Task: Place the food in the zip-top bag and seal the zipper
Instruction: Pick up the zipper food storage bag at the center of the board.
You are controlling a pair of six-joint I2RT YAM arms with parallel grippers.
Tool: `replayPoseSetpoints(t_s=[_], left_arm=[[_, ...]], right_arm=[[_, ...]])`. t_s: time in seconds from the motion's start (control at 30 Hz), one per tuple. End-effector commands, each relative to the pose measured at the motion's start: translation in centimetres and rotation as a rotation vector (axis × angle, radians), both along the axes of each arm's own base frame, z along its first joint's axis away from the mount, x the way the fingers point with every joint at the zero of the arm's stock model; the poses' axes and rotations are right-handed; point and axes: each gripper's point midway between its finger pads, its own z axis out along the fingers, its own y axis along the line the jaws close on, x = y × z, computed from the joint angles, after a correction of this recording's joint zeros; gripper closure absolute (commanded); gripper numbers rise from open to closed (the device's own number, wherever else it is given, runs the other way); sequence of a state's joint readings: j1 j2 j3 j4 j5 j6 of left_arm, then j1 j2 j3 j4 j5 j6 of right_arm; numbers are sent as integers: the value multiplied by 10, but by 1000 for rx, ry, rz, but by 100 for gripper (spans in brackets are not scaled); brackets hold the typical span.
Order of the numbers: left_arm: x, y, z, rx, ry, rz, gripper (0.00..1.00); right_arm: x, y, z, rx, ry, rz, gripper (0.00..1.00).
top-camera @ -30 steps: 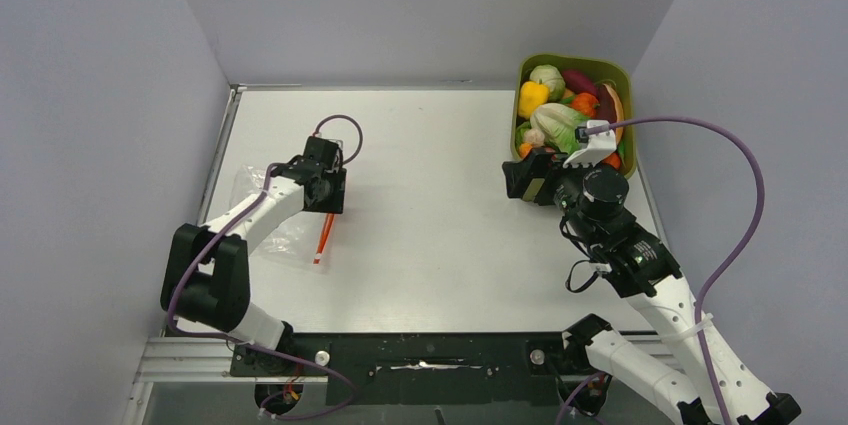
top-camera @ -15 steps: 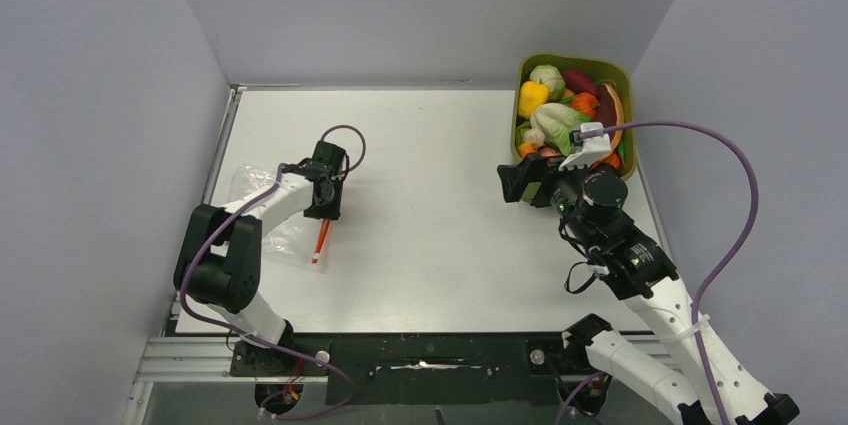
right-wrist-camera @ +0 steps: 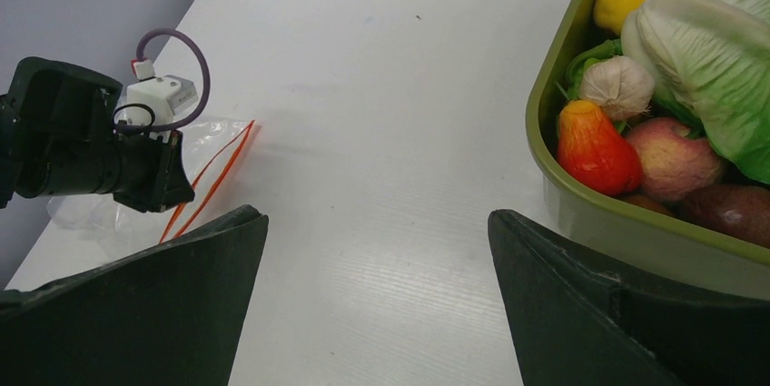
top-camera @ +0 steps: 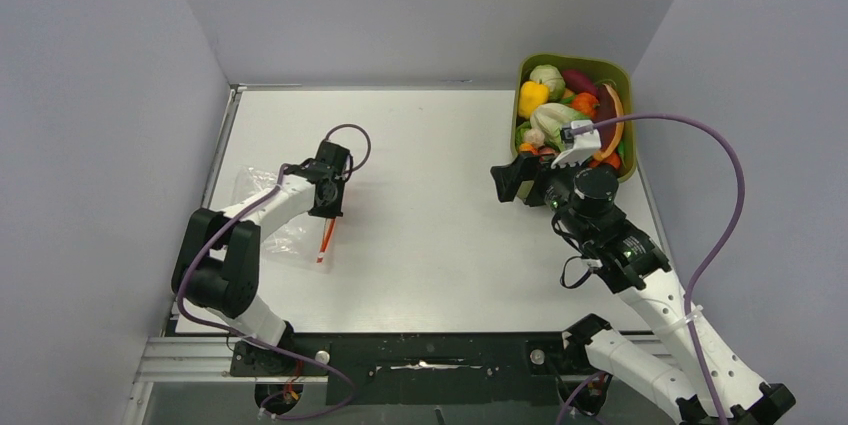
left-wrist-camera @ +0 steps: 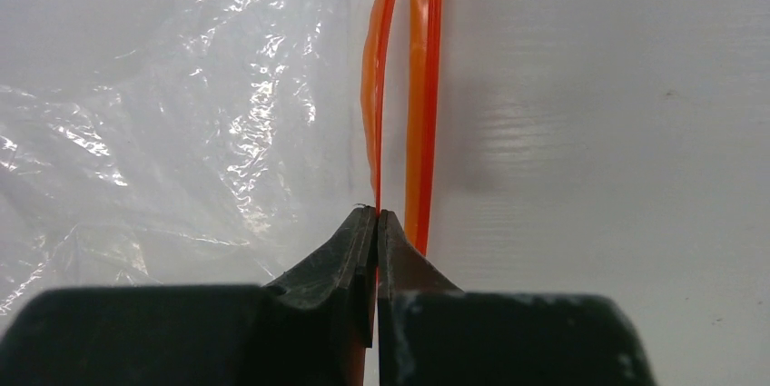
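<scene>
Orange-red plastic, thin and ribbon-like, is what the left claw (left-wrist-camera: 377, 213) pinches. Its two dark, wedge-shaped fingertips are pressed together on one lip of the zipper (left-wrist-camera: 422, 86). The other lip runs just beside the right-hand fingertip, parted from the first by a narrow slit.

Against a second ago, this claw has shifted only slightly, and the arm behind it has folded a little tighter. The right claw (right-wrist-camera: 372, 218) has drifted leftward, away from the tub (right-wrist-camera: 563, 195). Its broad dark fingers stand wide apart with nothing between them.

To the left of the left claw and ahead of it spreads the zip-top bag (left-wrist-camera: 182, 113). It is clear, crinkled film catching bright glints, and it lies flat on the matt white surface (top-camera: 430, 195).

The tub, smooth olive-green plastic with rounded corners, sits just to the right of the right claw. The food (right-wrist-camera: 595, 145) is heaped inside it in glossy red, yellow, pale green and purple pieces, one of them a ribbed white garlic bulb. The bag lies well to the left of the right claw.
</scene>
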State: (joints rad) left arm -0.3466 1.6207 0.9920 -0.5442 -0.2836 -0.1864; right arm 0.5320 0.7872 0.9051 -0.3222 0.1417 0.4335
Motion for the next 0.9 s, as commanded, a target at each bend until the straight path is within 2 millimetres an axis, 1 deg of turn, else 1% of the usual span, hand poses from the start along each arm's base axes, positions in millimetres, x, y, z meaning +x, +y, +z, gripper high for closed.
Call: replayPoseSetpoints(t_s=[0.0, 0.1, 0.2, 0.27, 0.33, 0.37, 0.4, 0.47, 0.53, 0.6, 0.73, 0.8, 0.87], left_arm=[[16, -14, 36, -70, -131, -25, 100], [14, -27, 52, -142, -169, -44, 100], [12, -42, 72, -234, -217, -64, 100], [9, -54, 90, -316, -259, -87, 100], [6, -66, 108, -405, -302, -110, 100], [3, -73, 118, -450, -324, -125, 100], [0, -79, 130, -499, -352, -144, 100], [-6, -89, 147, -579, -388, -164, 100], [-12, -98, 161, -656, -411, -177, 100], [-17, -105, 173, -715, -428, -193, 100], [-25, -114, 183, -793, -465, -231, 100], [-29, -118, 187, -831, -469, -239, 100], [-33, -125, 191, -882, -466, -258, 100]], right_arm=[[4, 11, 11, 72, -12, 9, 2], [8, 11, -5, 96, 60, -31, 2], [11, 16, -21, 133, 144, -50, 0], [12, 22, -26, 170, 201, -56, 1], [13, 29, -26, 205, 237, -50, 4], [14, 34, -26, 223, 249, -40, 7], [15, 39, -26, 239, 256, -27, 12], [16, 49, -26, 274, 264, 7, 22], [17, 59, -26, 309, 274, 32, 27], [17, 72, -26, 333, 282, 87, 37], [14, 99, -30, 348, 323, 177, 53], [14, 108, -32, 351, 336, 184, 55], [15, 118, -32, 354, 334, 185, 55]])
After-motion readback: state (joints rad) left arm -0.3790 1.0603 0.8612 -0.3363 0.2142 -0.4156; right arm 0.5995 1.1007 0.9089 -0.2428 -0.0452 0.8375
